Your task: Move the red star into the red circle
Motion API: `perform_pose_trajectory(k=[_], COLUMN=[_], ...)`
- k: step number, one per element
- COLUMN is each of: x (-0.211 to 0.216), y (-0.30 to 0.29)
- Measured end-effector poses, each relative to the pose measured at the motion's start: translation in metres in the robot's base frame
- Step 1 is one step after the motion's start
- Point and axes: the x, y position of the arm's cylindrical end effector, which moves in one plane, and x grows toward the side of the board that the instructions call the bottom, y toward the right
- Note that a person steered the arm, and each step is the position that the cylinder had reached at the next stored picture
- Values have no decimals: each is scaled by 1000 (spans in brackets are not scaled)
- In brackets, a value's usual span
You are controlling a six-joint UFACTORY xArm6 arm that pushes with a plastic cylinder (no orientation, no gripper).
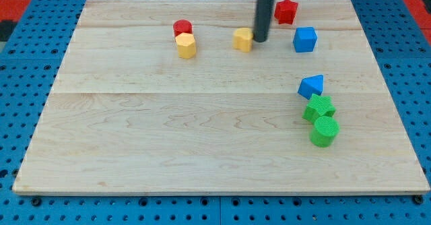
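Eight small blocks dot a pale wooden board [202,137] resting on a blue pegboard bench [27,83]. Nearest sit a green cylinder [324,131], green star [318,108] and blue triangle [312,85]; farther back, a blue cube [304,39]. The rod has no hand to spread or pinch; its tip [258,40] touches a yellow block [243,39]. The red star [286,11] waits behind, seemingly unpushed. Next, the tip must round it and drive left toward the red circle [182,28] above a yellow hexagon [186,46].

Rod's [265,9] upper part beyond view's top

Red star [286,11] and red circle [182,28] well apart
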Motion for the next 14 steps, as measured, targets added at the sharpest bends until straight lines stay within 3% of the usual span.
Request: perform_pose_trajectory(k=[1, 2, 3, 4, 5, 6, 7, 8, 9, 10, 11, 12, 13, 14], x=[-2, -18, -28, -57, -99, -75, -44, -49, -27, -26, -19, -16, -2, -2], y=[-66, -20, 96, 173, 137, 54, 16, 83, 71, -16, -59, -7, -15, -76])
